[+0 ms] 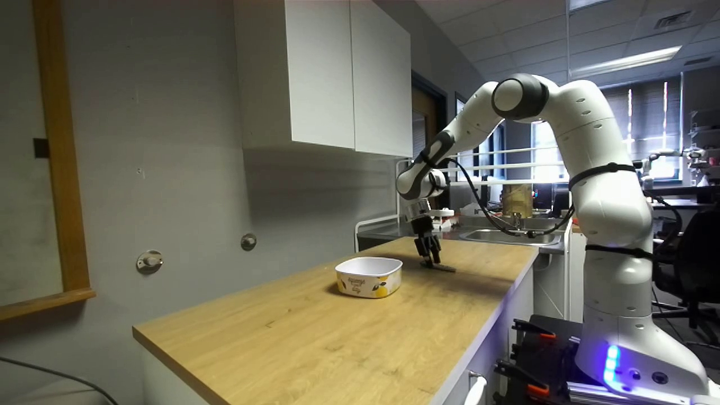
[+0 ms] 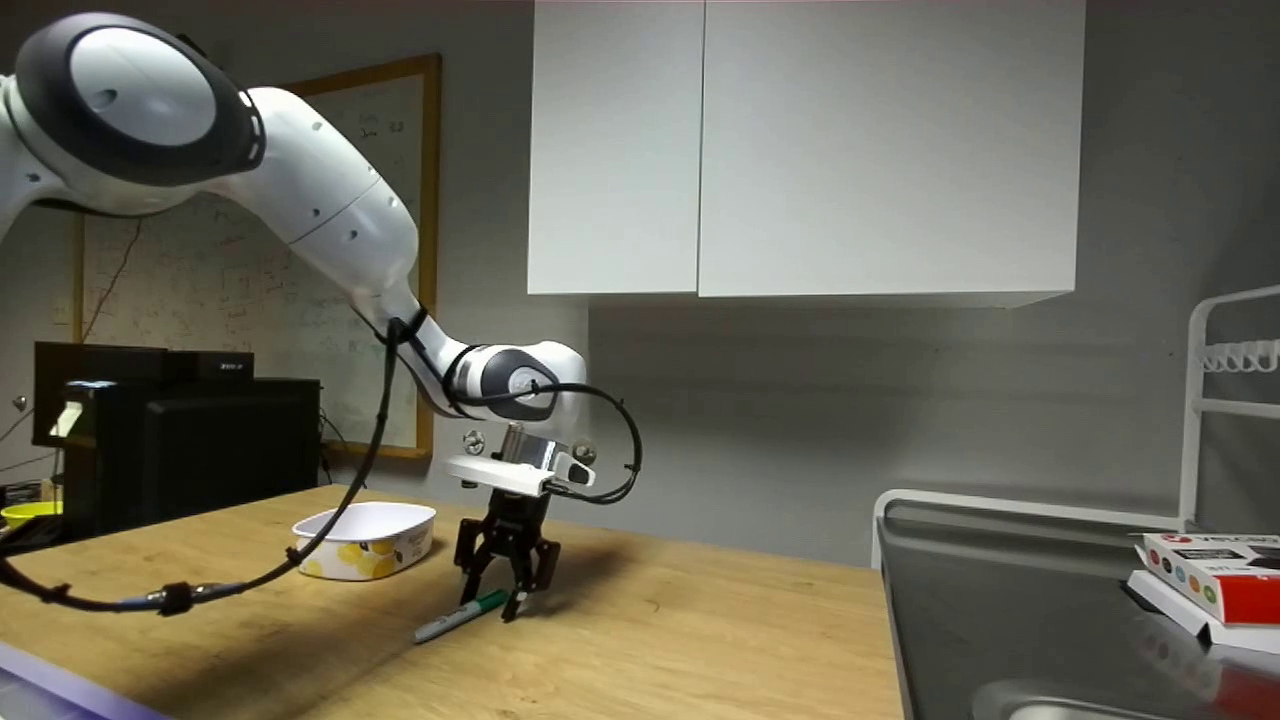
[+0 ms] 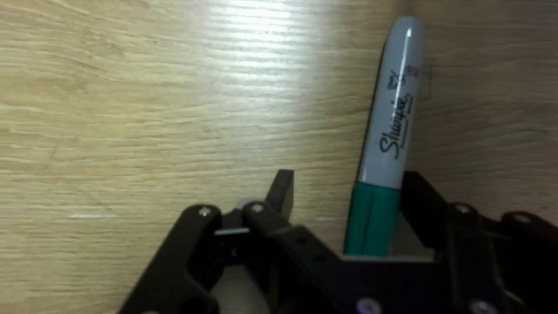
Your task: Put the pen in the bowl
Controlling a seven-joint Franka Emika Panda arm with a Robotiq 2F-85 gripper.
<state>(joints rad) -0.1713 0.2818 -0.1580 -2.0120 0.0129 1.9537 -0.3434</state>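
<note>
In the wrist view my gripper [image 3: 347, 198] stands spread, its fingers [image 3: 422, 205] on either side of the green-capped Sharpie marker [image 3: 386, 137], which lies on the wood-grain countertop [image 3: 130, 117]. One finger is touching the cap [image 3: 374, 218] or just beside it; I can't tell which. In both exterior views the lemon-print bowl [image 1: 367, 285] stands upright nearby.

My arm [image 1: 596, 129] is glossy white with dark grey joint rings [image 2: 238, 120], black straps [image 1: 604, 169] and a black cable [image 2: 387, 385]. From my end the base [image 1: 635, 332] shows a blue light strip [image 1: 611, 365], and the gripper [image 3: 346, 192] looks black (silvery screws [image 3: 204, 211] dotted on it).
</note>
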